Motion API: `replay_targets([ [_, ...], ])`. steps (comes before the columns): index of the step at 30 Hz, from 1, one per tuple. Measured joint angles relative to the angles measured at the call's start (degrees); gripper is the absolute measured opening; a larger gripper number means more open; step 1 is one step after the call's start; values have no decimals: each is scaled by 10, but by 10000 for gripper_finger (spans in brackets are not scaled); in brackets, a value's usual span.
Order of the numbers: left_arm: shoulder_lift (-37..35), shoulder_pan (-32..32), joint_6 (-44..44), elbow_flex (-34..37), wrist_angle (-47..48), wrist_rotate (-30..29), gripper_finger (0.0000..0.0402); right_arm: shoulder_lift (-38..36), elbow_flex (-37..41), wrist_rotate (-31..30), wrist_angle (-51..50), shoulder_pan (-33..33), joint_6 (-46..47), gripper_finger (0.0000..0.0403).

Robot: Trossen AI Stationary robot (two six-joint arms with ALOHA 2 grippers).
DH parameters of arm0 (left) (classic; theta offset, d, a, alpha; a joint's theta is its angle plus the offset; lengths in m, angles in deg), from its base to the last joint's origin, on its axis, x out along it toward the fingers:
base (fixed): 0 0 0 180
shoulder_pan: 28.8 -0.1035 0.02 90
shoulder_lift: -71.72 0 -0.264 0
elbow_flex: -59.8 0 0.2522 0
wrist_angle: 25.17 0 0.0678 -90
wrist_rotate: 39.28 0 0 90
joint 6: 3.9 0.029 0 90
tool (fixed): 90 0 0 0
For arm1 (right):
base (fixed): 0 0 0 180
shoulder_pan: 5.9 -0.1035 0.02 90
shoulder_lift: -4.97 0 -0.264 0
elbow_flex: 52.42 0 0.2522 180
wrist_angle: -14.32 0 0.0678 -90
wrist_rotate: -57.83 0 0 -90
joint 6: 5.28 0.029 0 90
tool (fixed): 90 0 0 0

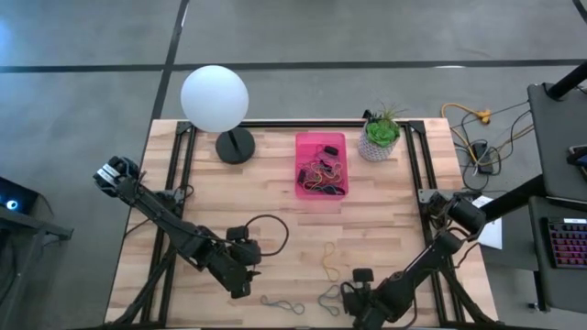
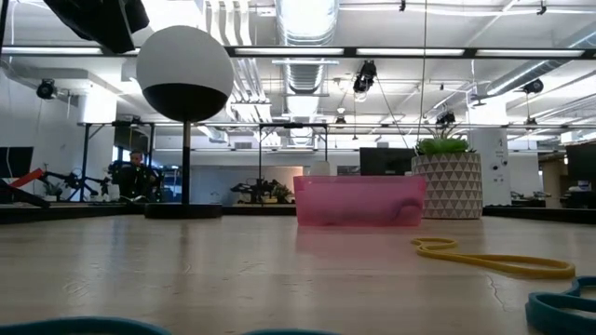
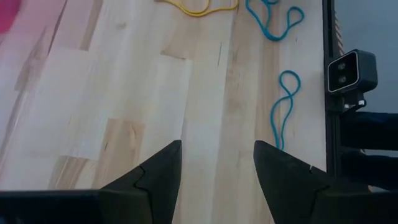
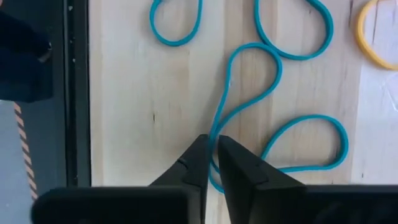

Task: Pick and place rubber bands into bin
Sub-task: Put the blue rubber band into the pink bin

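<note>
The right gripper is working at the table's near edge, its jaws pinching a strand of a teal rubber band lying flat there. The pick looks in hand; next it calls for a lift and a carry to the pink bin by the far edge, already holding several bands. The left gripper is waiting nearby, jaws apart, holding nothing. A yellow band is lying between.

The bench is surfaced in pale, matt wooden planks with visible grain, framed by black metal rails. The bin is made of translucent pink plastic. A smooth, rubbery finish is shown by the blue rubber band. The lamp globe appears matt white.
</note>
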Motion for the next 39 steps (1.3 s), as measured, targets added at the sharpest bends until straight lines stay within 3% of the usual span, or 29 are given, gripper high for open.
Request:
replay_targets([
  [9,0,0,1,0,-1,-10,184,-22,-21,10,-15,17,42,8],
  [16,0,0,1,0,-5,-26,184,-79,-25,-82,-21,53,66,8],
  [23,0,0,1,0,-21,-31,184,-184,-24,-216,-145,110,67,8],
  [27,0,0,1,0,-23,-42,184,-243,-12,-292,-182,186,53,8],
  [31,0,0,1,0,-25,-52,184,-296,-6,-318,-178,305,-37,8],
  [35,0,0,1,0,-26,-67,184,-316,-5,-277,-156,438,-136,8],
  [39,0,-1,0,1,-29,-72,184,-313,-5,-199,-111,535,-220,15],
])
